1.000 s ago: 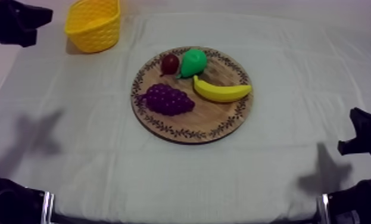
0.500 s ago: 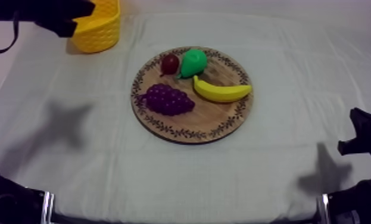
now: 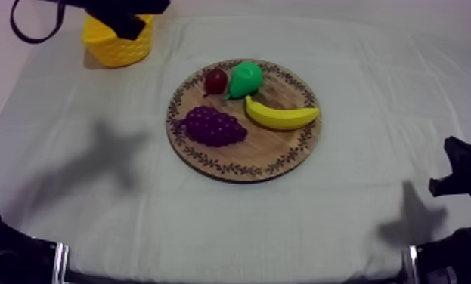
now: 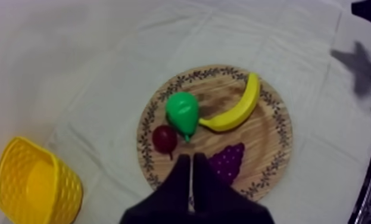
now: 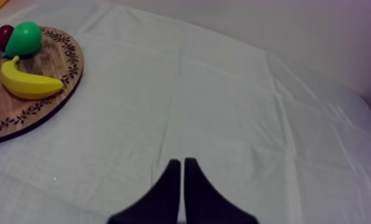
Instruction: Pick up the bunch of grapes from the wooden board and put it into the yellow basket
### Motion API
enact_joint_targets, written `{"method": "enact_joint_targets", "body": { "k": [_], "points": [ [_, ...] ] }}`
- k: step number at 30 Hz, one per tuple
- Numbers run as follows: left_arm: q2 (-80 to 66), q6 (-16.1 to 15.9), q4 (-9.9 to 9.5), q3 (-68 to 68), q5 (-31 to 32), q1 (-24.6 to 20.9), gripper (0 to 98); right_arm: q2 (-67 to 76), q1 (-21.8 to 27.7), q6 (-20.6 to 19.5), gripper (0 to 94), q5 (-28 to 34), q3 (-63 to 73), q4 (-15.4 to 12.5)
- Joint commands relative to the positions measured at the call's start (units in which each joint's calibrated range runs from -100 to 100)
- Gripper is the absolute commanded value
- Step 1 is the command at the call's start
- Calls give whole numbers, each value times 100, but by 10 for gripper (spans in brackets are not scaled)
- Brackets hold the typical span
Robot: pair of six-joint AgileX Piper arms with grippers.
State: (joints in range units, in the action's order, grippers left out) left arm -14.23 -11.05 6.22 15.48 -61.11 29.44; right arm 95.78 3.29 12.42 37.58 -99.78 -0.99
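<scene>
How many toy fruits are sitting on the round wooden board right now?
4. On the round wooden board: purple bunch of grapes at top-view left, small red fruit and green pear side by side at the far edge, yellow banana at right. None seems hidden.

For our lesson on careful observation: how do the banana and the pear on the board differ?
The banana is yellow, the pear green. The banana is long and curved, the pear short and plump. The pear lies right beside the small red fruit, the banana apart from it. Both lie on the board.
</scene>
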Motion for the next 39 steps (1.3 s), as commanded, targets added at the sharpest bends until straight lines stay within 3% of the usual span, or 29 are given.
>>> {"method": "enact_joint_targets", "body": {
  "k": [1,12,16,20,25,30,39],
  "points": [
    [262,-33,5,-246,-96,33,0,-2,0,0,3,0,1,-1],
    [1082,-168,13,-866,-190,204,0,-2,0,0,3,0,1,-1],
    [1330,-489,10,-1149,-498,209,0,-2,0,-1,3,0,1,-1],
    [1645,-1010,-191,-1647,-1397,264,0,-2,0,0,3,0,1,-1],
    [2017,-1328,-468,-2116,-2246,320,0,-2,0,-2,3,0,1,-1],
    [2241,-1524,-622,-2222,-2481,328,0,-2,0,1,3,0,1,-1],
    [2402,-1564,-734,-2074,-2469,378,0,-2,0,1,3,0,1,-1]
  ]
}}
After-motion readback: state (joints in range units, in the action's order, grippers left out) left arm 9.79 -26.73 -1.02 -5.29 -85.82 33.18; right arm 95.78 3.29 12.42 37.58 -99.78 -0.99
